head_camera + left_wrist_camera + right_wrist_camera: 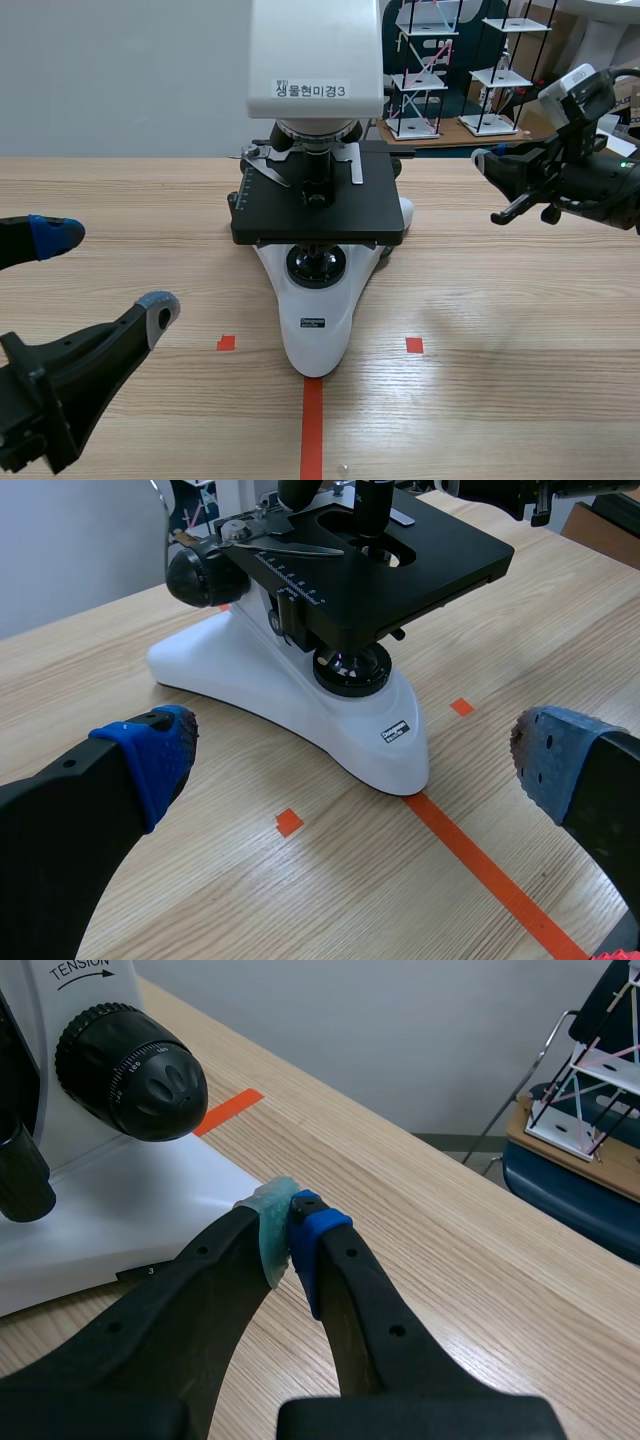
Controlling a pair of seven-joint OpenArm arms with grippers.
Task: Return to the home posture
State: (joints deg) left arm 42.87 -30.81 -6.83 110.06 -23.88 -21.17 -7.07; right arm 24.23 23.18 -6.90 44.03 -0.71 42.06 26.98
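A white microscope with a black stage stands in the middle of the table. My left gripper hangs open at the table's near left, short of the microscope's base, with nothing between its fingers. My right gripper is raised at the far right, beside the stage, and is shut with its pads touching and nothing held. In the right wrist view its tips sit just off the white base, near the black focus knob.
Orange-red tape marks lie on the table in front of the microscope. Behind the table at the far right stand wire-frame models on a low board, and a chair with a blue seat.
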